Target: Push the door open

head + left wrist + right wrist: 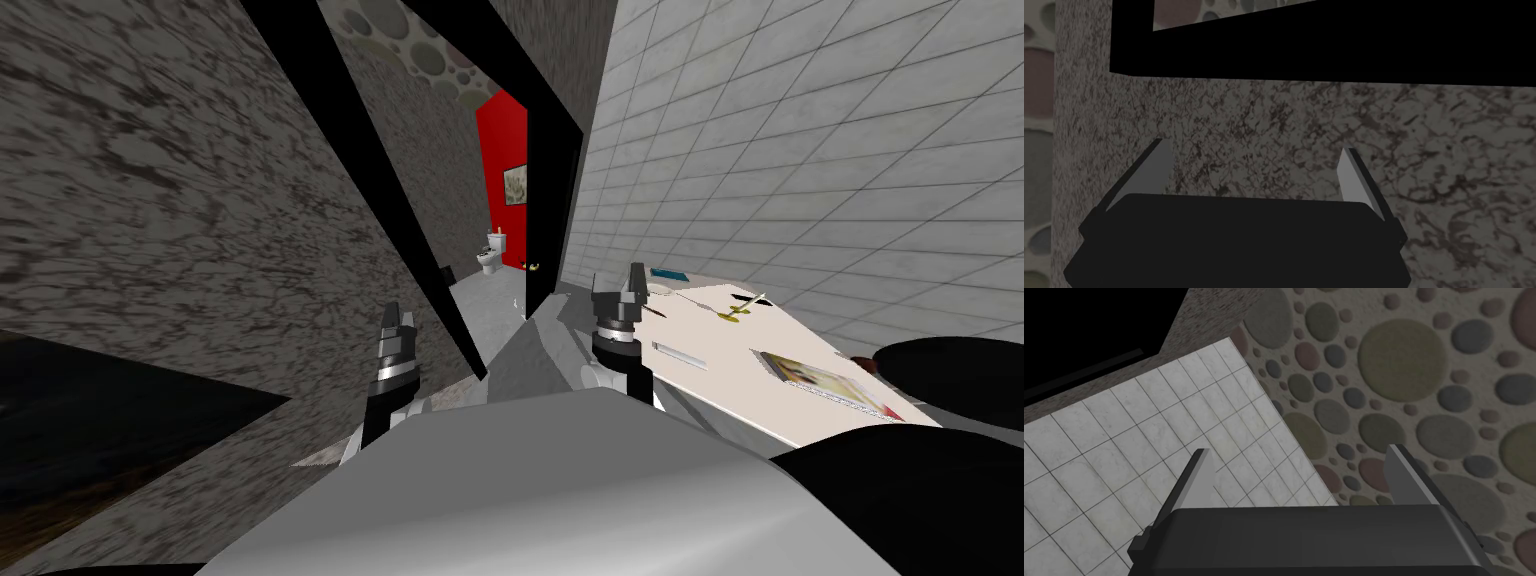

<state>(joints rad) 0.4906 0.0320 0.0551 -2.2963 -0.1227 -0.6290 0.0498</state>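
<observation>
The black door [541, 190] stands partly open in its black frame [425, 215], its small knob [535, 266] low on the edge. Through the opening I see a room with a red wall [503, 130] and a white toilet [492, 254]. My left gripper [396, 318] is raised beside the frame's left post, close to the mottled grey wall [1284, 130]; its fingers [1256, 146] are open and hold nothing. My right gripper [633, 272] is raised to the right of the doorway, open and empty [1299, 449], pointing up at a tiled wall.
A white table [720, 350] stands close on my right with a book [815, 380], a blue item [670, 274] and small objects on it. A tiled wall [800, 150] runs behind it. The grey mottled wall [150, 200] is on my left.
</observation>
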